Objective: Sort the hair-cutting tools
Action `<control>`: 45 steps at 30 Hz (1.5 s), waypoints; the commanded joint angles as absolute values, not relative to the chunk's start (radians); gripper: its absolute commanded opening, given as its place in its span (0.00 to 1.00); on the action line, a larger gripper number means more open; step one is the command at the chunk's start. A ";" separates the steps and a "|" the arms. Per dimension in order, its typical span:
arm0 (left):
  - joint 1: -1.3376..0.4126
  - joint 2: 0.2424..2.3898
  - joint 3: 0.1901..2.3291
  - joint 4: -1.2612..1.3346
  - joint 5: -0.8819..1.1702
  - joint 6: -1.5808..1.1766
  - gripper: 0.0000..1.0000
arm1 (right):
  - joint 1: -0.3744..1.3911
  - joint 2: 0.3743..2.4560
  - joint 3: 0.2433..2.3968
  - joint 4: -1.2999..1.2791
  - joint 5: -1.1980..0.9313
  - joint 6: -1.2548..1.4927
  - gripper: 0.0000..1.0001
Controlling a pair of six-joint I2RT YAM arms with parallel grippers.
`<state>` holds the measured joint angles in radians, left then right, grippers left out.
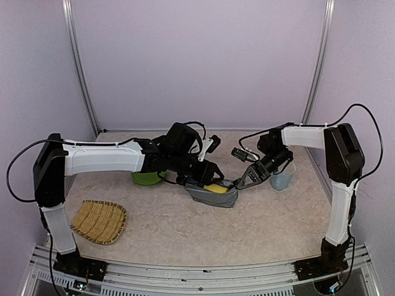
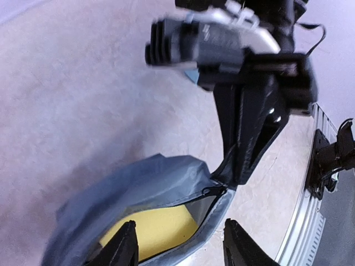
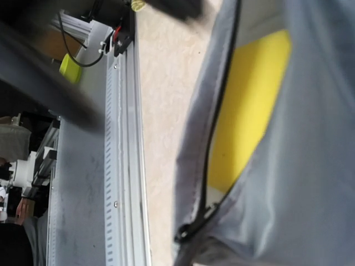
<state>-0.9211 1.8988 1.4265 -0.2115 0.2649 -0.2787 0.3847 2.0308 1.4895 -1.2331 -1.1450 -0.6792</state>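
No scissors, clipper or clipper guard shows in any view. A grey fabric pouch (image 1: 213, 196) lies at the table's middle with its zip open and a yellow sponge (image 1: 216, 188) inside. My left gripper (image 1: 207, 174) is open, and its fingers (image 2: 119, 246) straddle the pouch (image 2: 138, 188) mouth above the sponge (image 2: 161, 227). My right gripper (image 1: 238, 184) is shut on the pouch's right end by the zip slider (image 2: 219, 191). The right wrist view shows the pouch (image 3: 310, 166), the sponge (image 3: 249, 111) and the zip slider (image 3: 186, 233) close up.
A green bowl (image 1: 146, 179) sits behind the left arm. A pale blue cup (image 1: 282, 179) stands right of the right gripper. A woven bamboo tray (image 1: 99, 221) lies at the front left. The metal rail (image 3: 125, 166) runs along the table's near edge.
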 commanded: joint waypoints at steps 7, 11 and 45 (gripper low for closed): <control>-1.013 1.526 1.074 0.402 -0.177 -0.144 0.99 | 0.374 2.051 1.495 -1.258 -1.175 -0.699 0.02; -0.903 1.697 1.266 0.139 0.251 -0.222 0.61 | 0.374 2.069 1.502 -1.249 -1.155 -0.688 0.02; -0.867 2.137 1.442 0.127 0.705 -0.644 0.41 | 0.374 2.098 1.529 -1.275 -1.177 -0.718 0.02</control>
